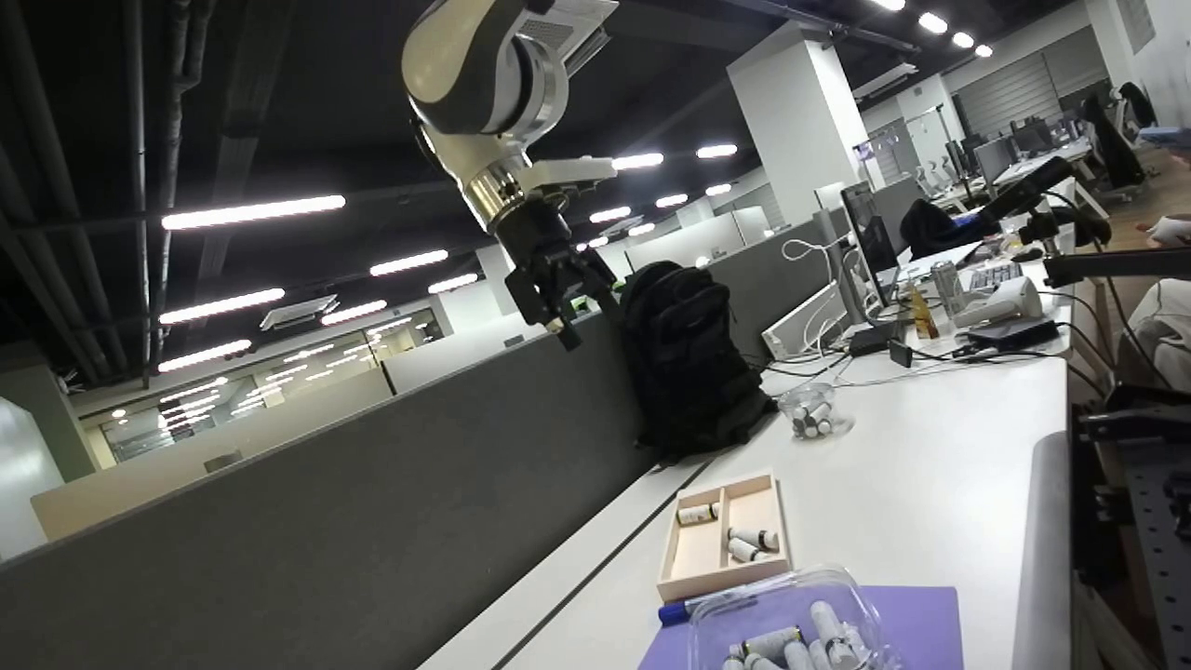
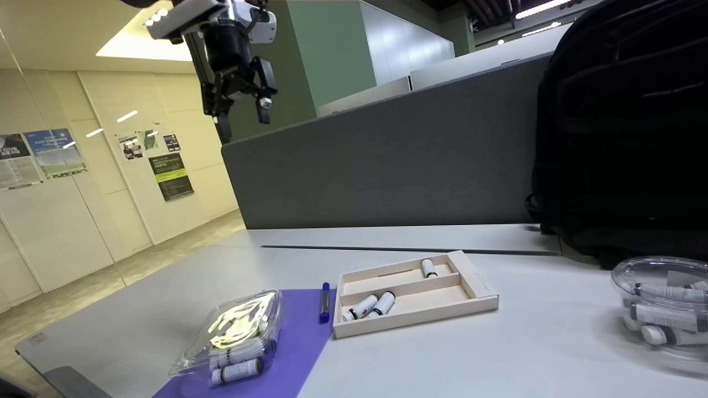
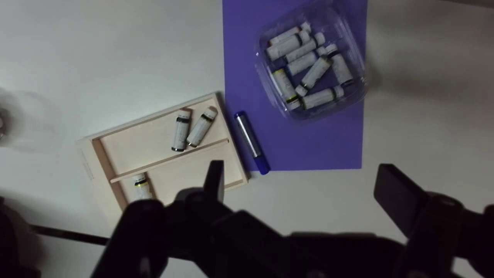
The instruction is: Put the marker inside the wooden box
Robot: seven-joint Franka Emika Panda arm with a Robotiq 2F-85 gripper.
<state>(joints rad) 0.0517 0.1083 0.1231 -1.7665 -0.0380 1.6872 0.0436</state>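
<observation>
fingers (image 3: 401, 199) spread wide, empty, above the table (image 3: 77, 58); the marker (image 3: 250, 139) lies beside the wooden box (image 3: 135, 148).

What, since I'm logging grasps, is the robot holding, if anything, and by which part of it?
Nothing is held: the fingers stand open and empty; the blue-capped marker lies beside the wooden box.

In your wrist view, lower left, the gripper (image 3: 301, 183) is hiding part of the wooden box (image 3: 131, 154). In an exterior view, the bottom edge is cutting off the clear tub (image 1: 782, 605). In an exterior view, the backpack (image 2: 625, 138) is running off the upper right. You are seeing the tubes (image 3: 181, 130) too blurry to read.
</observation>
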